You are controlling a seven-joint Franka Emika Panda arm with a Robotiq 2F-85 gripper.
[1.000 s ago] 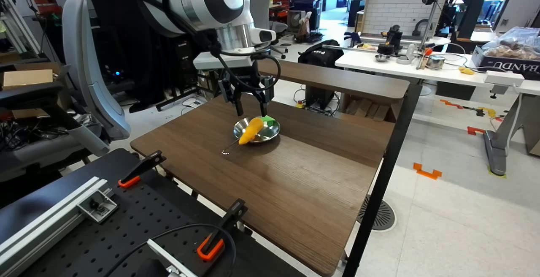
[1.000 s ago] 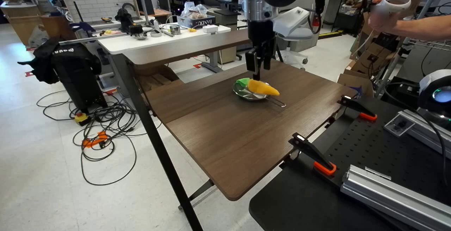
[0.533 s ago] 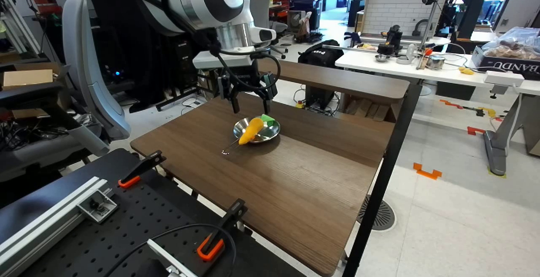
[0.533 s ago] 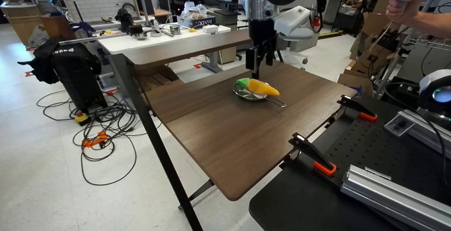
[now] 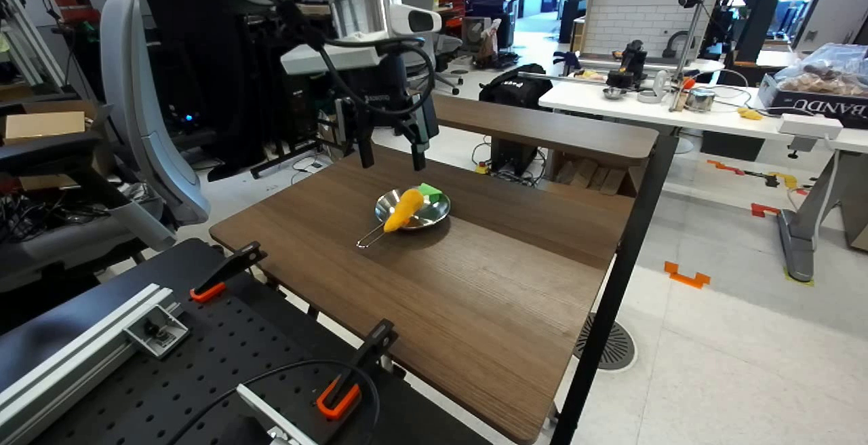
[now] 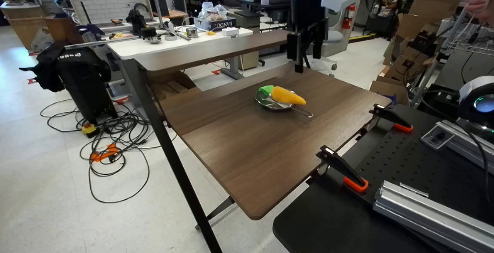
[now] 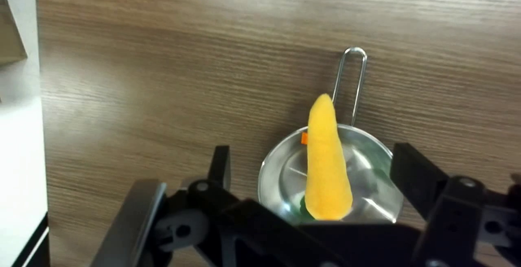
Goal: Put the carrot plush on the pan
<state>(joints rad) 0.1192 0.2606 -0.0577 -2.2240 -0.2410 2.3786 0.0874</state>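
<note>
Carrot plush (image 7: 327, 165): lies on the silver pan (image 7: 366, 169), body across the bowl; its pointed end goes over the rim at handle side. Touching the wire handle (image 7: 360, 88) or not: can't tell.
Green tuft (image 6: 266, 90): at the opposite side, near the rim, in both exterior views.
Robotiq gripper (image 5: 392, 161): released, fingers spread w/ nothing between; hangs above the table (image 5: 488, 282), apart from pan & plush.
Plush on pan: prob. done, I judge; only the arm's retreat seems to be left.
Pointed end: main weak pt. If table or pan gets a knock, plush could roll or slide out, b/c part of its weight is outside the rim.
Wire handle: if a finger goes down for a correction, it may hook handle or rim & tilt the pan, which is prob. light.
</note>
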